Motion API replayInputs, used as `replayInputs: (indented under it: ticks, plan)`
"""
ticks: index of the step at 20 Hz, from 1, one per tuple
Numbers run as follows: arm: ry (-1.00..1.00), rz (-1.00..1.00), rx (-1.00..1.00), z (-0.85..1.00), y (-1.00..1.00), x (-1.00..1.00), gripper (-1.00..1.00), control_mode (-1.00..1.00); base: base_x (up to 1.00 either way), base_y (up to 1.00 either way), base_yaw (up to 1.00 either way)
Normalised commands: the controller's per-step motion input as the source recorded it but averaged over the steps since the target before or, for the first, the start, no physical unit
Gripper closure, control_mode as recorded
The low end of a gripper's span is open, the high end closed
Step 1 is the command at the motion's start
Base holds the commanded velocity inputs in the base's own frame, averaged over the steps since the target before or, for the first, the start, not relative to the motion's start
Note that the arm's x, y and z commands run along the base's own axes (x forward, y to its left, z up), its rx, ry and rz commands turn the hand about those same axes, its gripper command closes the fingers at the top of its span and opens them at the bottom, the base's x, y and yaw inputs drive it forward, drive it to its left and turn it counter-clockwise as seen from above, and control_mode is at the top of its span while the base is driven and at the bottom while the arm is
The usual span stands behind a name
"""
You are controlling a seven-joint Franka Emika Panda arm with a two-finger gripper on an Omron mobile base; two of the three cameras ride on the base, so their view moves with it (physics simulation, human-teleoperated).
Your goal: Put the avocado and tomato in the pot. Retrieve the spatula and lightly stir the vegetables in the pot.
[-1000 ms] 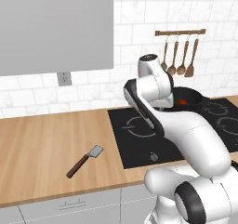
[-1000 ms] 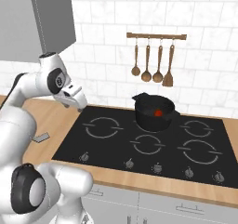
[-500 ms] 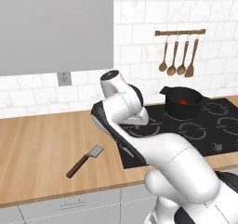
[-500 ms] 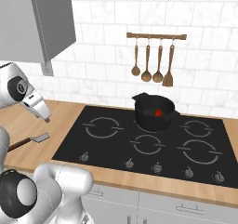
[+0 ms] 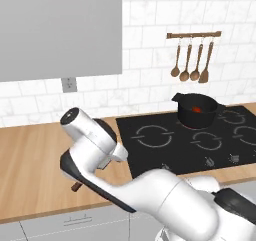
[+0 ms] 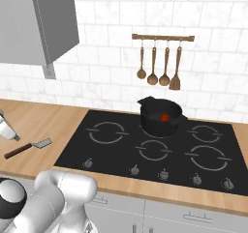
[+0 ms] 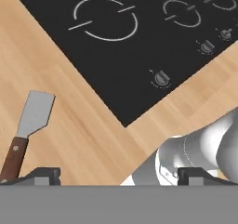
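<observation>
The spatula (image 6: 28, 147) lies flat on the wooden counter left of the stove, silver blade (image 7: 36, 111) pointing toward the cooktop, brown handle (image 7: 13, 159) toward the counter's front. My gripper (image 7: 120, 175) hovers open above the counter, and the spatula sits just beyond its left fingertip (image 7: 42, 174). In the left base view my arm covers most of the spatula, leaving the handle end (image 5: 76, 187) showing. The black pot (image 6: 160, 117) stands on the back middle burner with the red tomato (image 6: 165, 117) inside. The avocado cannot be made out in the pot's dark inside.
The black cooktop (image 6: 121, 145) has a row of knobs (image 7: 161, 78) along its front edge. Wooden spoons hang from a rail (image 6: 162, 37) on the tiled wall behind the pot. A grey cabinet (image 5: 60, 30) hangs above the left counter.
My arm has swung from in front of the pot to the left and down over the counter, ending above the spatula. The gripper stayed open. Pot, tomato and spatula have not moved.
</observation>
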Motion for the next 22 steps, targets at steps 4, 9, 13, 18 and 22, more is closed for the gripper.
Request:
replayInputs:
  ticks: [4,9,13,18,22]
  plan:
    - [-0.18,-0.11,-0.08,-0.43,0.95,-0.03,-1.0,-1.0,0.0,0.0,0.0]
    - [-0.18,-0.11,-0.06,-0.36,0.59,0.04,-1.0,-1.0,0.0,0.0,0.0]
    - [-0.06,-0.14,-0.03,-0.52,0.54,0.07,-1.0,-1.0,0.0,0.0,0.0]
    - [-0.05,-0.09,0.0,-0.56,0.15,0.11,-1.0,-1.0,0.0,0.0,0.0]
    - [-0.03,0.0,0.0,-0.41,0.01,0.29,-1.0,-1.0,0.0,0.0,0.0]
